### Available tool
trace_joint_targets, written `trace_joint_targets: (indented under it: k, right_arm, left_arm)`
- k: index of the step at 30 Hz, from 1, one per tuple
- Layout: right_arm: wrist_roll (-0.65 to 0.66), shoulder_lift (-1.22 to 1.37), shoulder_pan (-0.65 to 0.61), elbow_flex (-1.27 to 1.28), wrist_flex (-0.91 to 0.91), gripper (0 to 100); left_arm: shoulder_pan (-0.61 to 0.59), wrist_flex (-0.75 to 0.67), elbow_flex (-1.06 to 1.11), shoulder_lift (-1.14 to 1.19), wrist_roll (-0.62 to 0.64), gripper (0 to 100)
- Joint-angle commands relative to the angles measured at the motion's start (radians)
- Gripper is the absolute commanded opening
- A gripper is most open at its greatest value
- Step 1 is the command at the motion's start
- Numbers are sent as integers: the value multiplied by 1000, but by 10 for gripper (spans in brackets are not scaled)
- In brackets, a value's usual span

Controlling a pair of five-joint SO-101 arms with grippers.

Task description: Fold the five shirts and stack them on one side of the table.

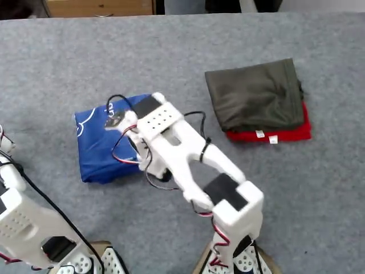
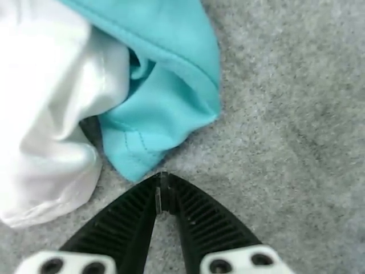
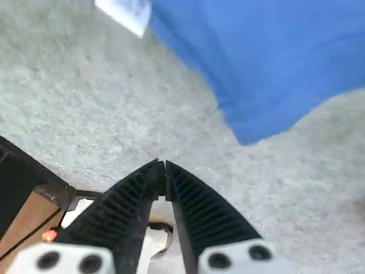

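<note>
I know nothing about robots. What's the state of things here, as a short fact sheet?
Folded stack: olive shirt lying on red shirt
Folded apart: blue shirt, on its own
Unfolded: white shirt and teal shirt, crumpled, touching
Left gripper: fingers shut, empty, beside teal shirt
Right gripper: fingers shut, empty, beside blue shirt's edge
Table: grey felt cover

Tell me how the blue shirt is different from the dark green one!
The blue shirt lies by itself on the grey table; the dark green shirt rests on top of a red shirt. The blue shirt has a white drawing near one corner; the dark green shirt looks plain. Both are folded.
</note>
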Motion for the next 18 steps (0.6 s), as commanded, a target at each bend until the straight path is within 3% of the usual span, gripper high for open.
trace_joint_targets:
  k: [1, 5, 9, 15, 18]
  right_arm:
    - [-3, -96, 32, -147, -5, 13]
    - [-100, -68, 32, -357, -14, 13]
    - [-195, 59, 38, -418, -15, 13]
    - [-354, 329, 61, -421, -106, 13]
    - [-388, 412, 86, -420, -140, 13]
  left_arm:
    - [42, -5, 10, -58, -35, 30]
    - [148, 146, 13, -169, -146, 29]
    - [294, 166, 59, -370, -157, 29]
    - [519, -74, 248, -486, -146, 29]
    - [556, -236, 343, -457, -72, 32]
